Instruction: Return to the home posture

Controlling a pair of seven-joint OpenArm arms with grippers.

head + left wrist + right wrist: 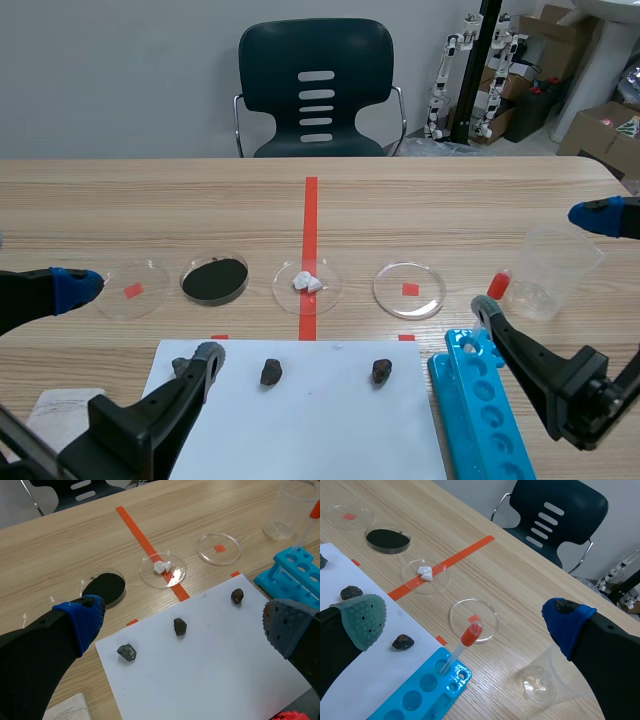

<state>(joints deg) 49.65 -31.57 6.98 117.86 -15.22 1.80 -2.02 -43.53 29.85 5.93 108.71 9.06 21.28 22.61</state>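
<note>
1. Left gripper [141, 320]: I see it raised over the near left of the table. Its fingers are spread wide apart. The blue-padded fingertip [75, 285] is beside the outermost left dish [130, 288]. The grey-padded one [207, 355] is over the left edge of the white paper [320, 420]. The arm and fingers are black.

2. Right gripper [542, 260]: raised over the near right, fingers likewise spread wide. The blue pad [600, 215] is just past the clear plastic cup [555, 270]. The grey-green pad [485, 305] is above the far end of the blue rack [480, 410].

3. Table contents:
- Three dark stones lie in a row on the paper. The middle stone [271, 372] and the right stone [381, 371] are in plain sight. The left stone [182, 366] is partly hidden behind the left finger.
- Four clear dishes stand in a row beyond the paper. Besides the left one, there is one with black powder [214, 280], one with white lumps [307, 283] on the red tape line, and one [409, 290] over a tape square.
- A dropper with a red bulb [471, 634] stands in an end hole of the rack.

4. Writing: the printing on the cardboard box [615, 125] in the background is too small for me to read.
</note>
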